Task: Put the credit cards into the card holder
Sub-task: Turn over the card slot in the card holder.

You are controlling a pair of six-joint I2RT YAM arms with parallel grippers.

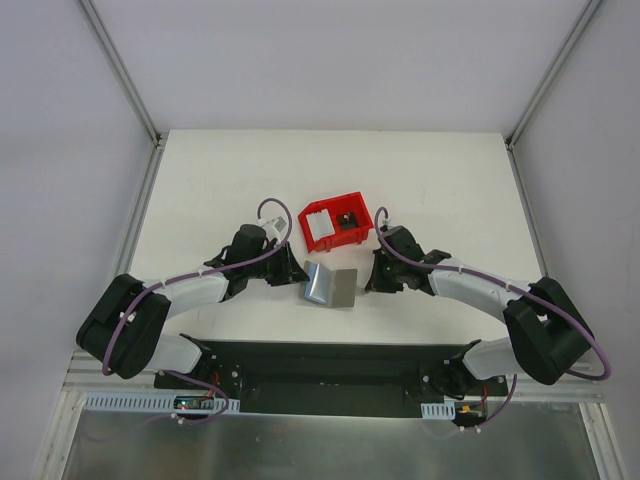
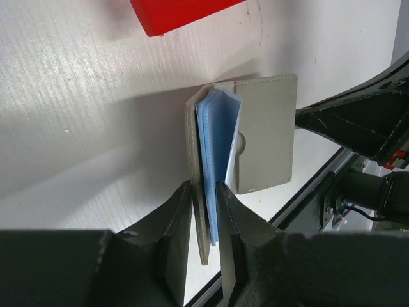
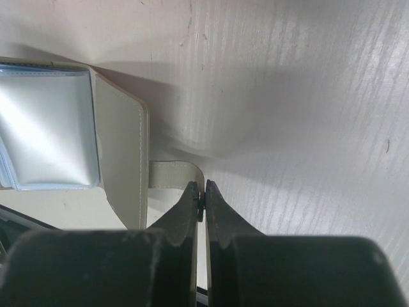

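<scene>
The grey card holder [image 1: 330, 285] stands open on the table between my two grippers. My left gripper [image 1: 296, 272] is part open around its left cover and the blue plastic sleeves [image 2: 217, 128]; the jaws [image 2: 204, 192] straddle them edge-on. My right gripper [image 1: 368, 275] is shut on the holder's small closing strap [image 3: 172, 174], with the fingertips [image 3: 204, 192] pressed together on it. The holder's right cover [image 3: 121, 141] lies beside clear sleeves [image 3: 51, 128]. A white card [image 1: 318, 228] and a darker card [image 1: 347, 222] sit in the red bin. The gold card is not in view.
The red open-topped bin [image 1: 331, 205] stands just behind the card holder, and its corner shows in the left wrist view [image 2: 172, 13]. The table's near edge with its black rail [image 1: 320, 355] is close in front of the holder. Walls enclose the table's sides.
</scene>
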